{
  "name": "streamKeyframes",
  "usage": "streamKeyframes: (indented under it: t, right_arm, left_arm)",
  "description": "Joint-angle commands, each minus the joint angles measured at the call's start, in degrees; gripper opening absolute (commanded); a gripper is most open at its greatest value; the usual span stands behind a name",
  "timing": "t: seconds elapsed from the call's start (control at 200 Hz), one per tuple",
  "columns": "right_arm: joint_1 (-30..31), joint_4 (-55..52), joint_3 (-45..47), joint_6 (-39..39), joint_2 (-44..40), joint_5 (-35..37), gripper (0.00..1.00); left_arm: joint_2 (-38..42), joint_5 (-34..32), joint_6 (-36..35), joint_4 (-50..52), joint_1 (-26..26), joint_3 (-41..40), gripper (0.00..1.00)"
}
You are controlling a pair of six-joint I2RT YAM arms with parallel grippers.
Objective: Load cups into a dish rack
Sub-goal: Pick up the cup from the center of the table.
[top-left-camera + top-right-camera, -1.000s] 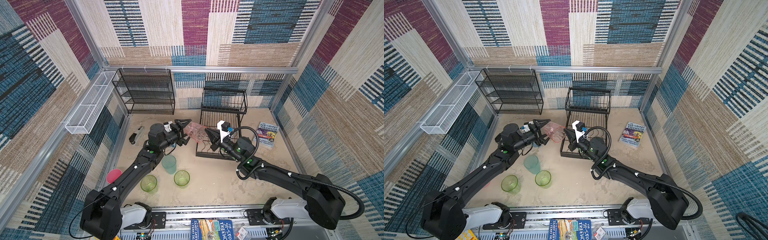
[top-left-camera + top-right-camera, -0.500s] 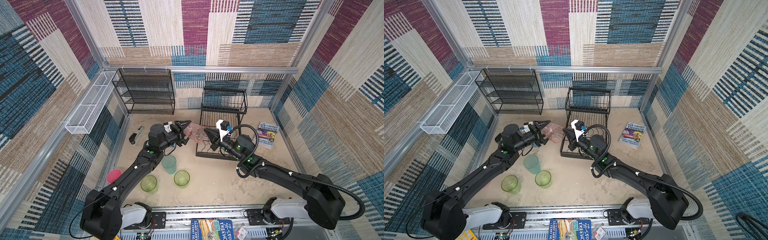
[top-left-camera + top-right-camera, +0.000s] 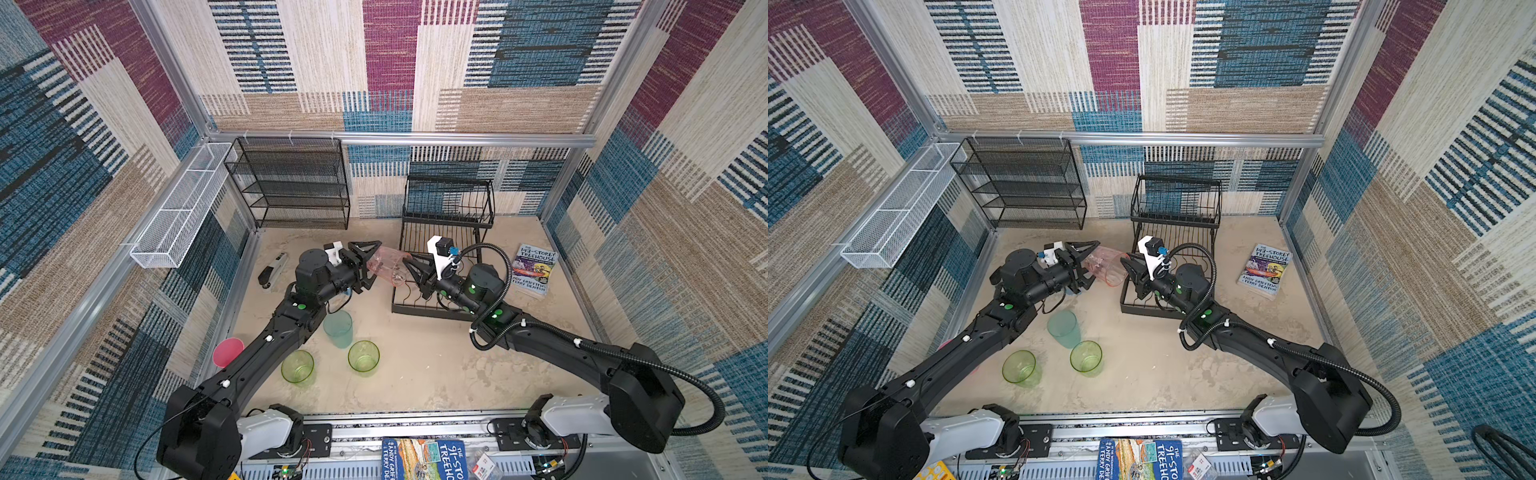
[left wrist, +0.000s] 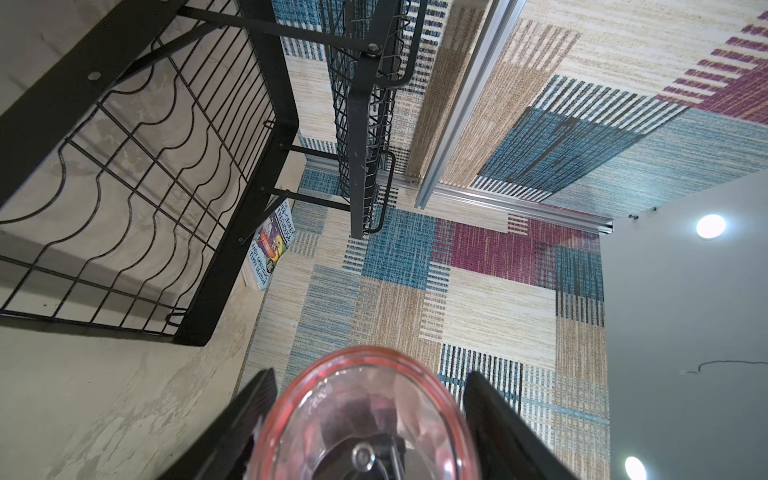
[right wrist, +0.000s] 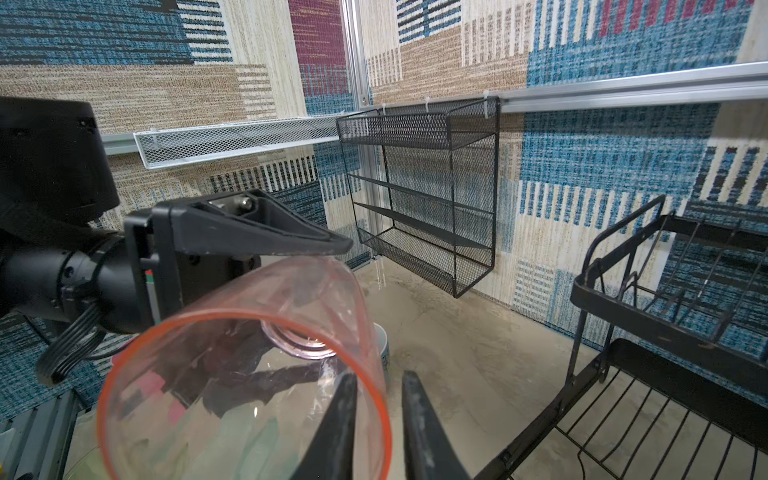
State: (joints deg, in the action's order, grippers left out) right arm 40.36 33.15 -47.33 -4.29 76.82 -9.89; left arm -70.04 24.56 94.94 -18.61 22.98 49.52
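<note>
My left gripper (image 3: pixel 374 266) (image 4: pixel 369 376) is shut on a translucent peach-pink cup (image 3: pixel 388 266) (image 3: pixel 1106 266) (image 4: pixel 365 415). It holds the cup on its side above the table, mouth toward the right arm. My right gripper (image 3: pixel 409 270) (image 5: pixel 379 376) is slightly open astride the cup's rim (image 5: pixel 384 415), one finger inside and one outside. The black wire dish rack (image 3: pixel 428 311) (image 3: pixel 1175 216) stands just behind, with nothing in it. On the table stand a teal cup (image 3: pixel 338 330), two green tumblers (image 3: pixel 297 365) (image 3: pixel 363 355) and an opaque pink cup (image 3: pixel 227 351). A light-blue mug (image 5: pixel 382 345) sits below my left gripper.
A black mesh shelf unit (image 3: pixel 291 183) stands at the back left, and a long white mesh basket (image 3: pixel 178 208) hangs on the left wall. A book (image 3: pixel 534 268) lies right of the rack. A small dark tool (image 3: pixel 272 270) lies near the left wall.
The right gripper's fingers, shut on the cup's rim before, have parted a little. The left gripper has closed in on the cup's base. Both arms stay about where they were.
</note>
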Motion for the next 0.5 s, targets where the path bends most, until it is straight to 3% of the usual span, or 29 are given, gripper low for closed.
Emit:
streamKeyframes:
  t: [0.0, 0.265, 0.496]
  right_arm:
    - [-0.1, 0.06, -0.9, -1.26, 0.51, 1.37, 0.32]
    - [-0.19, -1.41, -1.4, -1.68, 0.93, 2.64, 0.47]
    - [-0.28, -2.19, -1.39, -1.58, 0.79, 2.75, 0.51]
  left_arm:
    - [0.34, -0.01, -1.87, -1.74, -0.13, -0.24, 0.58]
    - [-0.32, -1.31, -2.21, -1.76, -0.16, -0.38, 0.56]
    - [-1.49, -1.54, -2.29, -2.42, -0.13, -0.34, 0.55]
